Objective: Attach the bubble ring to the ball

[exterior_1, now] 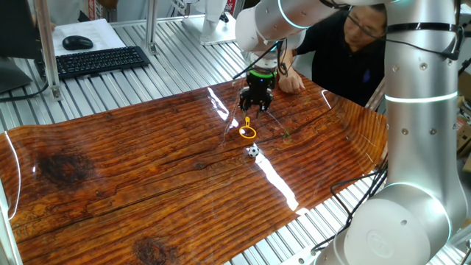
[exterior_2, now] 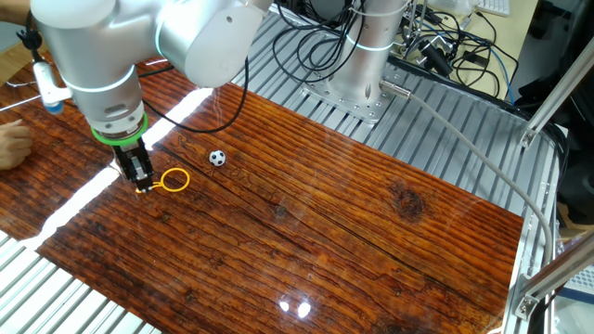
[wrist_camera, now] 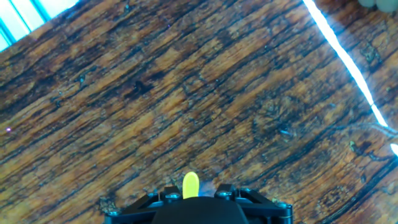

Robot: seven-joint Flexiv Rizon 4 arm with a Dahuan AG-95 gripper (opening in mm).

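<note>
The bubble ring [exterior_2: 174,179] lies on the counter below the open jaws, the carrying step is judged not yet underway, and a grip on the stem is needed next.

The arm reaches down over the far side of the counter [exterior_1: 147,177], wrist vertical, a green band just above the black pincer [exterior_2: 142,184]. Its fingers point straight down, open above the stem of the bubble ring [exterior_2: 174,180].
</note>
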